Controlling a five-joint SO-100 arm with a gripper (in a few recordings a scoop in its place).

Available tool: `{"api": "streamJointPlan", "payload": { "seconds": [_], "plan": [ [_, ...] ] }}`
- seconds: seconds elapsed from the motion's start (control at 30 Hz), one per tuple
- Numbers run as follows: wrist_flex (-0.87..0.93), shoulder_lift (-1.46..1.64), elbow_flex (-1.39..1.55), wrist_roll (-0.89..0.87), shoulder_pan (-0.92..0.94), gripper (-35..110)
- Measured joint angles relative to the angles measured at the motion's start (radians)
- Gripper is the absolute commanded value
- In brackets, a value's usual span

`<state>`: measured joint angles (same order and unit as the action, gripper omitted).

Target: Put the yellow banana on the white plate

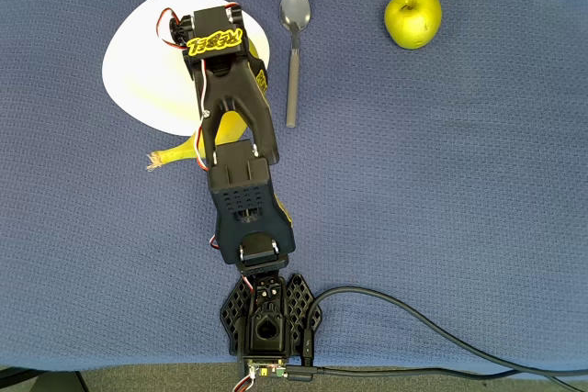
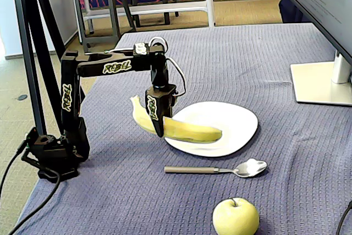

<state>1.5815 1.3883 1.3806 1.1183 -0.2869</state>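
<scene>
The tool is clamped on the banana near its middle, fingers pointing straight down, and carries it clear of the desk. Gripping mid-length keeps the long fruit roughly balanced, though it tilts a little: the stem end rises behind the tool toward the arm's base, while the blunt end reaches forward and low over the near rim of the plate. In the overhead view the stem pokes out past the plate's edge, so only the front part of the banana is above the dish. Whether the blunt end already touches the plate cannot be told. My guess is the fruit needs to go further over the plate before release, or the stem half would hang off the rim.

Just beside the plate, about as far from the arm's base, lies a spoon, and further along the same side an apple. Neither sits between the tool and the plate. A monitor foot stands well apart on the desk.
</scene>
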Motion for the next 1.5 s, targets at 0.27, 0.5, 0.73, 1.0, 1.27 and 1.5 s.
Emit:
{"api": "streamJointPlan", "payload": {
  "seconds": [0.27, 0.5, 0.73, 1.0, 1.27, 1.5],
  "plan": [
    [-0.008, 0.002, -0.117, 0.032, -0.003, 0],
    [-0.008, -0.095, -0.244, 0.074, -0.003, 0],
    [-0.044, -0.209, -0.328, 0.091, 0.003, 0],
    [-0.044, -0.324, -0.471, 0.101, 0.003, 0],
    [-0.052, -0.405, -0.561, 0.112, 0.003, 0],
    [-0.067, -0.469, -0.597, 0.109, 0.003, 0]
  ]
}}
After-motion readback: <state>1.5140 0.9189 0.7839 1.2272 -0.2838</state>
